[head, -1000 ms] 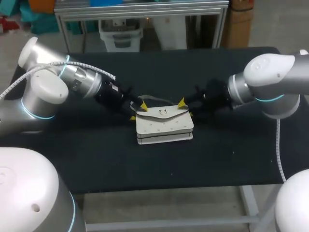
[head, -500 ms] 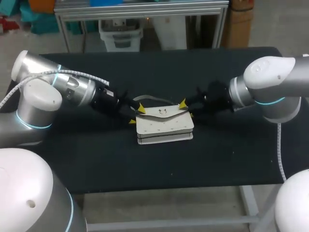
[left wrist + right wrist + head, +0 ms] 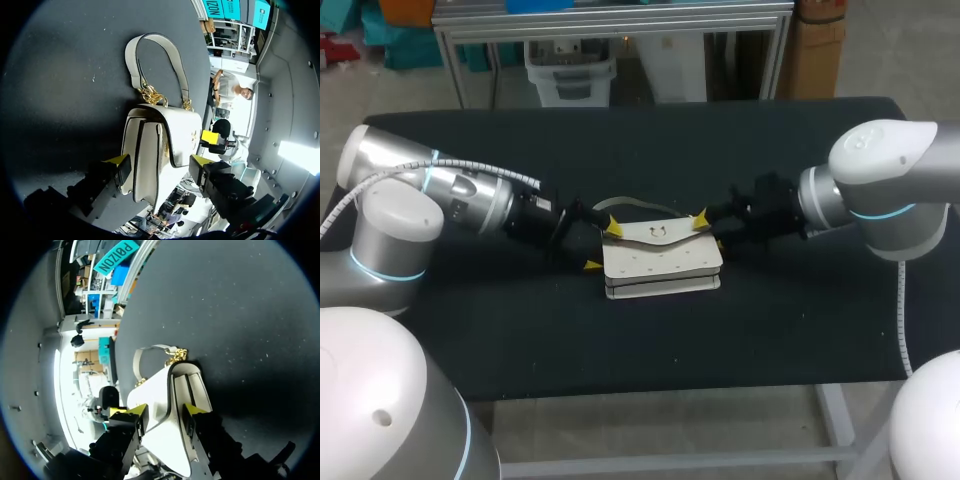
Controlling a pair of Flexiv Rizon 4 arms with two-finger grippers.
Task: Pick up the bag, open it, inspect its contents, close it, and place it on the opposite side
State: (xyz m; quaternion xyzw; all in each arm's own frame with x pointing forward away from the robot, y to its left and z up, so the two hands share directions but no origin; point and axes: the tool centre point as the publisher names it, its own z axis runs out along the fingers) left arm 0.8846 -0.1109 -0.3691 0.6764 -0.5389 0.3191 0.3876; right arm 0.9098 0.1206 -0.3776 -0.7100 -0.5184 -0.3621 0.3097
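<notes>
Left gripper is spread wide, straddling the bag at nine o'clock. At three o'clock, the right gripper holds it.

white handbag mid-table, flap apparently closed

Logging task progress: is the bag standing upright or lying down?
Lying down: the bag rests on its back on the table, flap face up.
</notes>
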